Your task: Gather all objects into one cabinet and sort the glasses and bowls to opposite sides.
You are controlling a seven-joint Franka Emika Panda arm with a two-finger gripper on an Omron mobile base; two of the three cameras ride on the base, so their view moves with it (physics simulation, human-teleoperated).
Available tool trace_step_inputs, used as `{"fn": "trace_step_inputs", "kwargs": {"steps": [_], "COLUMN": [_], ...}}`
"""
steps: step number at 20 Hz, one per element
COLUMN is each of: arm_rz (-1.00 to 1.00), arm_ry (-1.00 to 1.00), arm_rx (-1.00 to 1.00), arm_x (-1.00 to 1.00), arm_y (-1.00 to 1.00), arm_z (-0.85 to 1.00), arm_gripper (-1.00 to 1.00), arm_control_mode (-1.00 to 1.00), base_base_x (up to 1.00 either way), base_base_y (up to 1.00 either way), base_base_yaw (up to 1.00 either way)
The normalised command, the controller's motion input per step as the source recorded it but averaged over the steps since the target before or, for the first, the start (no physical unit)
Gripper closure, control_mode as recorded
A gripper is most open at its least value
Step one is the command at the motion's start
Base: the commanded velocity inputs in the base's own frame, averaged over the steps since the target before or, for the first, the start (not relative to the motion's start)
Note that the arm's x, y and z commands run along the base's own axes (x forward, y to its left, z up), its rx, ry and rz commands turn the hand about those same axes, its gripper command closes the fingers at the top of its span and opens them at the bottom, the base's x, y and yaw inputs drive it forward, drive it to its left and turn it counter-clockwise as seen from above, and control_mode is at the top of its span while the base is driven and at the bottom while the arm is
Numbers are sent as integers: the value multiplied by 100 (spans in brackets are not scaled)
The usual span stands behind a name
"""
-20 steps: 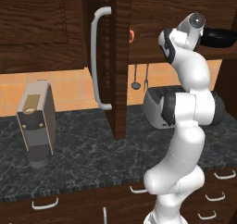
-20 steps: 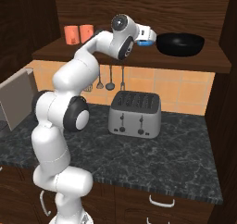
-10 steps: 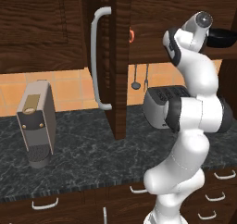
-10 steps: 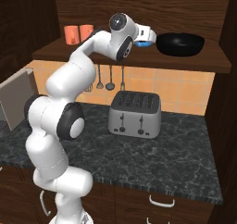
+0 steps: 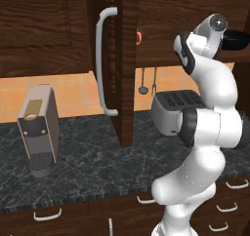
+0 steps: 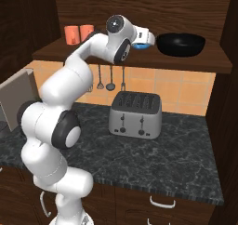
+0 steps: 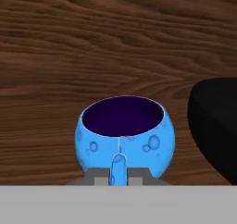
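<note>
Dark wood cabinet shelf (image 6: 195, 60); gripper (image 7: 118, 176) clamped on blue cup (image 7: 124, 140) handle beside black bowl (image 6: 181, 43).

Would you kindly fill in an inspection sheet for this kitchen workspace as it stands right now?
Surface: dark marbled counter; wooden cabinet shelf above it.
Job's things: blue cup upright on the shelf, left of the black bowl in the right base view; two orange mugs side by side at the shelf's far left.
Clutter: toaster and coffee machine on the counter; utensils hanging on the tiled wall.
Grippers: gripper shut on the blue cup's handle.
Cables: nothing seen.
Surroundings: cabinet door swung open, pale bar handle; drawers below the counter.
</note>
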Motion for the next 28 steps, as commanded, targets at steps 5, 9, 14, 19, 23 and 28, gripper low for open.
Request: {"fn": "trace_step_inputs", "kwargs": {"steps": [5,9,14,19,23,28], "arm_rz": [1,7,14,17,16,12], "arm_ry": [0,0,0,0,3,9], "arm_rx": [0,0,0,0,0,1], "arm_x": [-18,-24,-21,-21,-12,-2], "arm_y": [34,52,69,69,55,33], "arm_z": [0,0,0,0,0,0], "arm_gripper": [100,100,100,100,100,100], "arm_control_mode": [-100,-100,-100,-100,-100,-100], "base_base_x": [0,0,0,0,0,0], "base_base_y": [0,0,0,0,0,0], "base_base_yaw": [0,0,0,0,0,0]}}
